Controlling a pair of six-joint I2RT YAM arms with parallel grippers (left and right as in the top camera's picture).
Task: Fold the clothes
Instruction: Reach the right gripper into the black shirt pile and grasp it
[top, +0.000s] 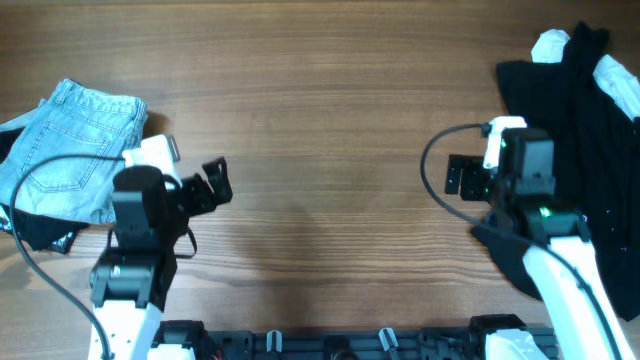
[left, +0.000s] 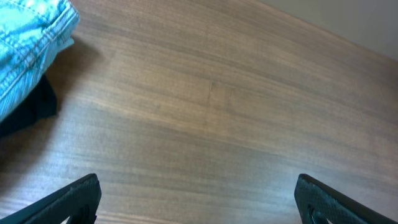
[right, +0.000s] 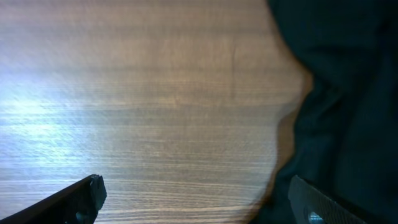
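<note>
The left hand (top: 220, 182) hangs over bare desk (top: 330, 110) at the near left, its jaws spread wide and holding nothing. The right hand (top: 455, 176) hangs at the near right, spread just as wide and also empty. Both point toward the middle, well apart from each other.

The jeans (top: 75, 140) lie folded at the left edge, just beside the left arm, with a dark cloth (top: 40, 232) poking out from under their near side. In the left wrist view the jeans (left: 28, 43) fill the top left corner with the dark cloth (left: 31, 109) below them — the fingers (left: 68, 202) stand clear of both, with only wood grain between them.

The black shirt (top: 585, 130) lies heaped along the right edge, running from far to near and partly under the right arm. White shirts (top: 550, 45) show at its far end, one on either side of a black fold. In the right wrist view the black shirt (right: 342, 93) covers the right side, and the finger (right: 329, 202) on that side sits over or against its edge — I cannot tell which; the other finger is over bare wood
</note>
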